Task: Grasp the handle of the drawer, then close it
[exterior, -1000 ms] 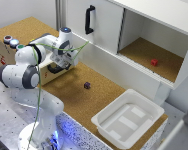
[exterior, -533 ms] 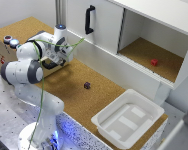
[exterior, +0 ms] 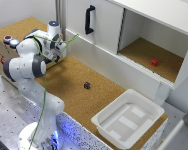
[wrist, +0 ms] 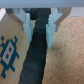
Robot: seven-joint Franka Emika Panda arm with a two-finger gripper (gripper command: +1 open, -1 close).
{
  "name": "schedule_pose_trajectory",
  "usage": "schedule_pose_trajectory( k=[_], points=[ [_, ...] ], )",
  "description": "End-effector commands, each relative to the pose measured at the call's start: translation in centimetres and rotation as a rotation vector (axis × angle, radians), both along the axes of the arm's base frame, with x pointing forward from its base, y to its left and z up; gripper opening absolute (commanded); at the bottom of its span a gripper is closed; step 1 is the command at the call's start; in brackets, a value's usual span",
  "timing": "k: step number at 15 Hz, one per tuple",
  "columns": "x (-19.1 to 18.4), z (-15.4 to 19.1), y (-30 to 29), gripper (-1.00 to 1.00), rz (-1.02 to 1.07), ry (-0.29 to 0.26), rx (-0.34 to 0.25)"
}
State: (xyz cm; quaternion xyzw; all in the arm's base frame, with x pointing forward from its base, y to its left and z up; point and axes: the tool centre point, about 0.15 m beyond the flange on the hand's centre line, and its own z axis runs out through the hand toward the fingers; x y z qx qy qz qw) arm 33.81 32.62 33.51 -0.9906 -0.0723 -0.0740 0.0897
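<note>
Arm: white Panda, bent over toward the wooden box at the exterior view's left, wrist close against the box side.
Gripper (wrist: 42,22): seen from the wrist view with its two pale fingers (wrist: 26,24) on either side of a dark strip; visible at the end of the arm in the exterior view.
Pincer state: fingers lie close along both edges of the dark strip, appear clenched on it.
Handle (wrist: 34,55): dark, blurred, runs between the fingers in the wrist view; not visible in the exterior view.
Drawer (wrist: 10,50): cream front with a blue pixel figure printed on it, just beside the handle; open or closed cannot be told.
Wooden box (exterior: 5,50): stands on the cork surface (exterior: 79,100), coloured round buttons (exterior: 10,41) on top.
White cabinet (exterior: 144,35): at the back, tall black bar handle (exterior: 89,20) on its door, open compartment with a small red object (exterior: 154,62).
Small dark object (exterior: 87,85): lies on the cork, well apart from the arm.
White tub (exterior: 126,120): near the exterior view's right edge of the cork.
</note>
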Motion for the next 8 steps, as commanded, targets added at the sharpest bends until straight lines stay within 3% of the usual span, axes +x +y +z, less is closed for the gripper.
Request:
schedule_pose_trajectory(
  k=[1,8],
  points=[
    [-2.3,-0.2,1.6,1.00,-0.036,-0.016,-0.004],
    [-4.4,8.9,-1.7,1.00,-0.090,-0.163,0.024]
  ],
)
